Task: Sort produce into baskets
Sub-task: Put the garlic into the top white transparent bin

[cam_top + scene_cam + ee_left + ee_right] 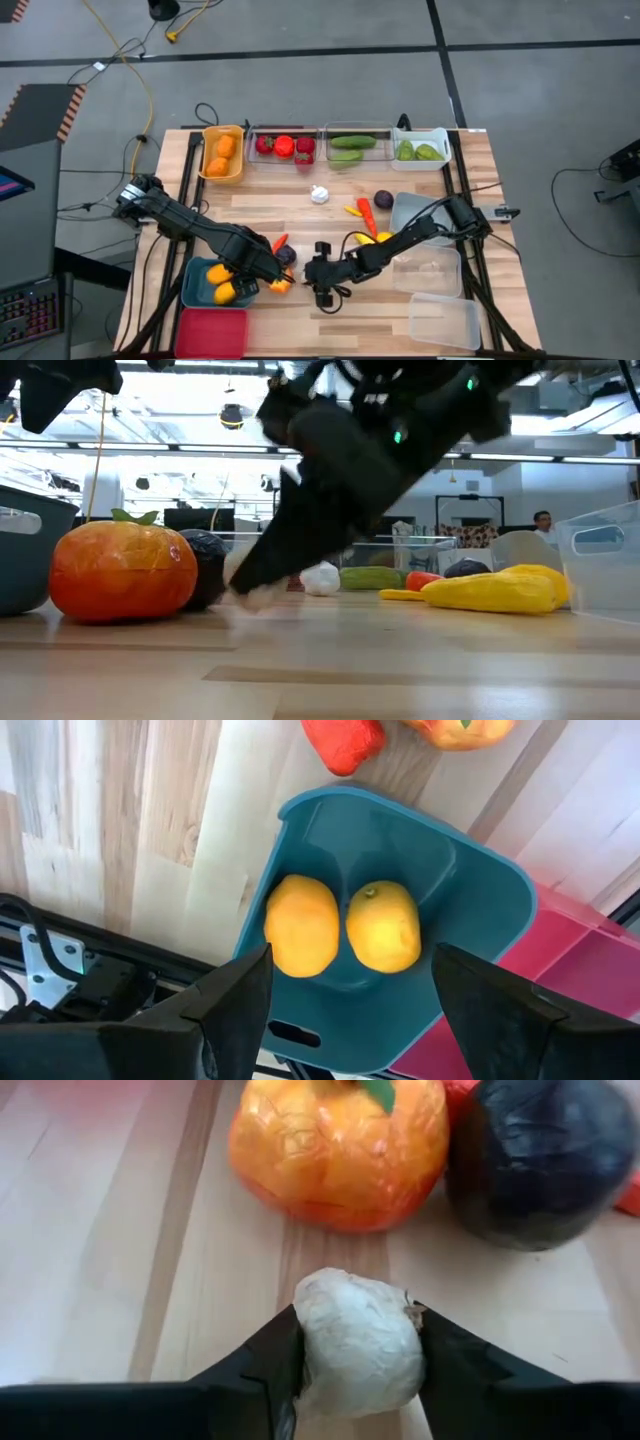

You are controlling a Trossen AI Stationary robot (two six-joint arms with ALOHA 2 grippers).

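Right gripper (355, 1370) pinches small white crinkled garlic-like toy (358, 1342) beside orange pumpkin toy (338, 1142); seat grip squarely before lifting clear.

Orange pumpkin (338, 1145) and dark purple fruit (545, 1160) block the bare table (110, 1250) ahead.

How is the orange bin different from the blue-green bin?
The orange bin sits in the far row beside other bins; the teal bin sits near the front, by the red bin. The orange bin holds orange fruits; the teal bin holds two yellow fruits. Only the teal bin has the left gripper over it, open. Both are small rectangular bins.
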